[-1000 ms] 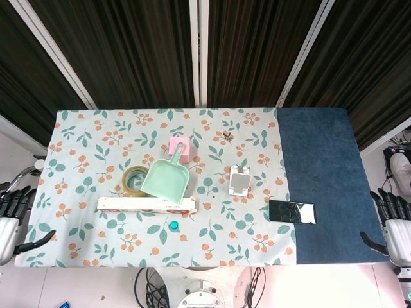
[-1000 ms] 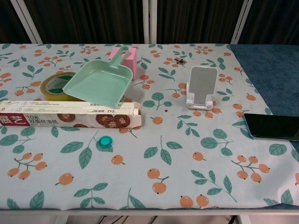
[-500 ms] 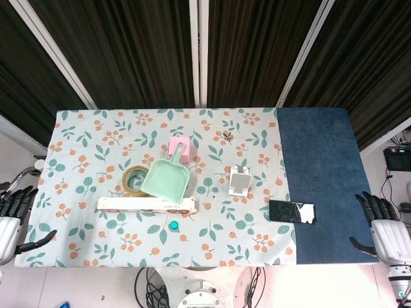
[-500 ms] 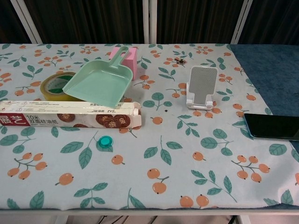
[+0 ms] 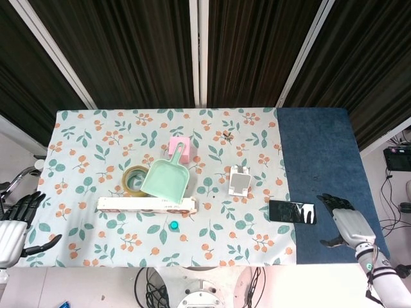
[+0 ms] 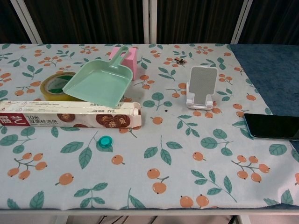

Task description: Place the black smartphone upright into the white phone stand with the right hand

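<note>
The black smartphone (image 5: 292,212) lies flat where the floral cloth meets the blue mat; the chest view shows the black smartphone (image 6: 273,126) at its right edge. The white phone stand (image 5: 239,180) stands upright and holds nothing, just left of and behind the phone; the chest view has the white phone stand (image 6: 202,88) right of centre. My right hand (image 5: 347,222) hovers over the blue mat just right of the phone, fingers spread, holding nothing. My left hand (image 5: 14,221) hangs off the table's left edge, fingers apart and holding nothing. Neither hand shows in the chest view.
A mint green dustpan (image 5: 167,177) leans on a long wrap box (image 5: 146,205). A tape roll (image 5: 134,179), a pink block (image 5: 179,145) and a small blue cap (image 5: 174,225) lie nearby. The blue mat (image 5: 321,160) covers the table's right part.
My right hand has moved left from the table's right edge onto the blue mat, close to the phone. The left hand shifted slightly. The objects stayed put.
</note>
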`<state>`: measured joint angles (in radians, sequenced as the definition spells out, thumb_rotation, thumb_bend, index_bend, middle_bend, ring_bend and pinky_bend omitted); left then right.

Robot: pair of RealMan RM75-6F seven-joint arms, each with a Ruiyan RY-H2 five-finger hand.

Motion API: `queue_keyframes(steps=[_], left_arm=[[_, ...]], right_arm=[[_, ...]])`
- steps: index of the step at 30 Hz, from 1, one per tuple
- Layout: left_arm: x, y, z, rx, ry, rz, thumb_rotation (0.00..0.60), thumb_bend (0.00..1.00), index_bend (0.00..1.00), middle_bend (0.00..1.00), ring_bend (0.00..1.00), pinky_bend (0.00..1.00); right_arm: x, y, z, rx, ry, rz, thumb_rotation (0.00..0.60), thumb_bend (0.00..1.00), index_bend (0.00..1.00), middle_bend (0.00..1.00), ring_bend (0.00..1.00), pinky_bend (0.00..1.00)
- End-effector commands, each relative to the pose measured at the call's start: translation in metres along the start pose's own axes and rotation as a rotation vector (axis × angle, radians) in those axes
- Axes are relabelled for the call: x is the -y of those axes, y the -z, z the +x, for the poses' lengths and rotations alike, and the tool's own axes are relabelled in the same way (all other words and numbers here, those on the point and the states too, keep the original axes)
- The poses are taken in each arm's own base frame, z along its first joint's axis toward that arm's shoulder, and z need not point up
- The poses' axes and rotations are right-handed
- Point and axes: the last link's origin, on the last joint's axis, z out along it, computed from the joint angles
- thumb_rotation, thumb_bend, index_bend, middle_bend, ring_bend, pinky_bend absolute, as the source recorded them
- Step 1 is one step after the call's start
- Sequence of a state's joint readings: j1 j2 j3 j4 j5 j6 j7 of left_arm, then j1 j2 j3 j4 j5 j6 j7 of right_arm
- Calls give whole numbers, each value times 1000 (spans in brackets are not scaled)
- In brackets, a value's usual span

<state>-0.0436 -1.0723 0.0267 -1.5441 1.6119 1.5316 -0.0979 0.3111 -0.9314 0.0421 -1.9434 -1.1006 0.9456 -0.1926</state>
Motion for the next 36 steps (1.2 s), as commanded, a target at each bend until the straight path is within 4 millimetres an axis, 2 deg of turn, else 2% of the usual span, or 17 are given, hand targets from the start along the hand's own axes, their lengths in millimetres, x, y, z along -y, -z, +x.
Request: queue_keyframes(steps=[1, 9, 18, 30, 33, 36], left_arm=[[2, 1, 0, -1, -1, 3, 151, 123, 52, 61, 68, 204], [4, 3, -2, 15, 24, 13, 149, 124, 52, 52, 68, 204], [4, 2, -1, 10, 24, 10, 150, 124, 53, 51, 68, 204], [8, 4, 3, 9, 19, 19, 151, 124, 53, 50, 69, 204], [8, 4, 2, 11, 19, 20, 151, 123, 52, 50, 68, 204], [8, 4, 2, 12, 20, 20, 155, 124, 52, 50, 68, 204]], right_arm=[[26, -27, 1, 54, 51, 25, 600, 0, 0, 0, 0, 0], [34, -44, -17, 39, 156, -37, 600, 0, 0, 0, 0, 0], [40, -64, -36, 33, 197, -79, 600, 0, 0, 0, 0, 0], [50, -77, -44, 13, 189, -78, 600, 0, 0, 0, 0, 0], [51, -78, -45, 11, 186, -74, 600, 0, 33, 0, 0, 0], [52, -78, -46, 10, 190, -70, 600, 0, 106, 0, 0, 0]])
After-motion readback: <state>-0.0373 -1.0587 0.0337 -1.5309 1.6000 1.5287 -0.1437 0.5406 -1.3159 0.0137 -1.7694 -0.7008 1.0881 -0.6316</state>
